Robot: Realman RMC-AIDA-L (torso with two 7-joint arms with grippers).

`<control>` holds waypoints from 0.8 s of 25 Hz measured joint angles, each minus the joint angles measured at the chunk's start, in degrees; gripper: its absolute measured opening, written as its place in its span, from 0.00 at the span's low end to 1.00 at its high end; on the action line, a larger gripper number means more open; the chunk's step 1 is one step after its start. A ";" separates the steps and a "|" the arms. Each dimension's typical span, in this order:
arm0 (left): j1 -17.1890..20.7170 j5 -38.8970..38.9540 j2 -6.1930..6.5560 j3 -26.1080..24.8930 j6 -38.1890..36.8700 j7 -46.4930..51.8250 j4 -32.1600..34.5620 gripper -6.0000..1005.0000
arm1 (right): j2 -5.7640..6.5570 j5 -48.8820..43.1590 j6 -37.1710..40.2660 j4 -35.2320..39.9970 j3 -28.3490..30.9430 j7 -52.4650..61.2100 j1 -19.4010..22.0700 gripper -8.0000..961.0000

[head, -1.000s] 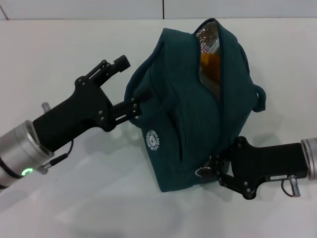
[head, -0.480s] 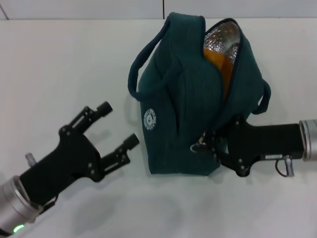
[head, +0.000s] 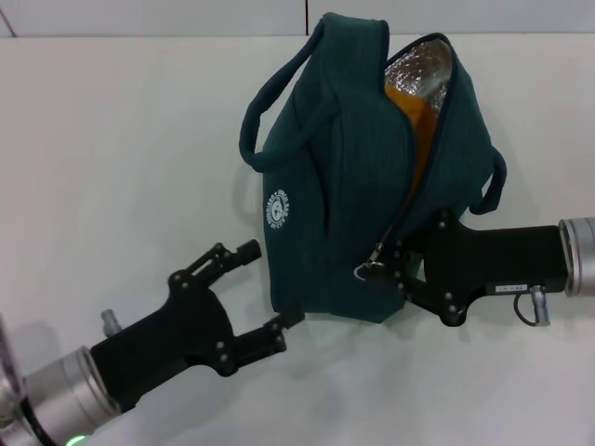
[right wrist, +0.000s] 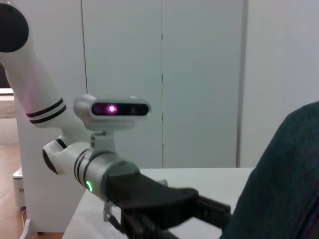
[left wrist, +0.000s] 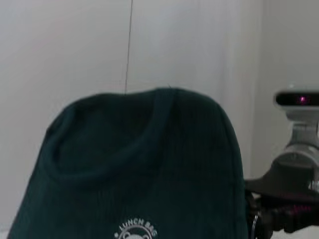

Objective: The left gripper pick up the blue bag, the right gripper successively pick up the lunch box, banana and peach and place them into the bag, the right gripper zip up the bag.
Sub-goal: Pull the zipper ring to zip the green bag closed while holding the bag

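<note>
Fingers of the left gripper point(head: 267, 295) are spread wide with nothing between them. One tip sits by the near-left lower edge of the blue bag point(head: 335, 204), the other just under the bag's near bottom corner. It looks like they're right beside the fabric, maybe brushing it, but not clamped on anything. That arm comes in from the near-left corner, black body then silver wrist.

The right gripper point(head: 392, 269) is pressed up against the near right side of the bag, right where the zipper pull point(head: 370, 269) dangles. Its fingertips are jammed so tight to the fabric that I honestly can't tell if they're pinched on the pull or just next to it. The arm runs off to the right edge.

The bag itself stands upright on the white table point(head: 112, 167), toward the far middle, with its round white logo point(head: 276, 208) facing left-near. The zipper is still open along the top right, and you can see the silver lining point(head: 423, 70) and something orange point(head: 414, 116) inside. One handle point(head: 279, 102) loops out on the left, another point(head: 497, 186) pokes out on the right.

The left wrist view is mostly filled by the bag point(left wrist: 144, 164), with "LUNCH BAG" printed low on it.
</note>
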State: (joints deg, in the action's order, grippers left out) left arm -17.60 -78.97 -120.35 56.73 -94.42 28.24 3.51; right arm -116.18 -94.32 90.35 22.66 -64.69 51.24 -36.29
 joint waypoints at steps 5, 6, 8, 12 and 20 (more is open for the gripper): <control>-0.77 0.26 -0.02 0.31 1.53 -0.52 -0.58 0.88 | 0.00 0.33 0.41 -0.23 -0.03 0.00 0.00 0.03; -0.88 0.26 -0.04 0.32 1.65 -0.63 -0.58 0.88 | 0.00 0.57 0.50 -0.25 -0.16 0.00 0.03 0.03; -1.59 -0.07 -0.10 0.68 1.80 -1.01 -0.64 0.88 | 0.00 1.51 0.57 -0.26 -0.94 0.00 0.13 0.03; -1.92 -0.03 -0.12 1.01 1.82 -1.44 -0.71 0.88 | 0.00 2.38 0.29 -0.11 -2.52 0.00 0.11 0.03; -2.66 0.31 -0.23 0.71 1.98 -1.43 -0.79 0.88 | 0.00 3.03 0.13 -0.36 -2.94 -0.49 -0.01 0.03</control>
State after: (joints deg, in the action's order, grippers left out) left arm -20.26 -78.66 -120.59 57.44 -92.45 26.81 2.72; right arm -116.18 -91.29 90.49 22.30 -67.63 50.74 -36.30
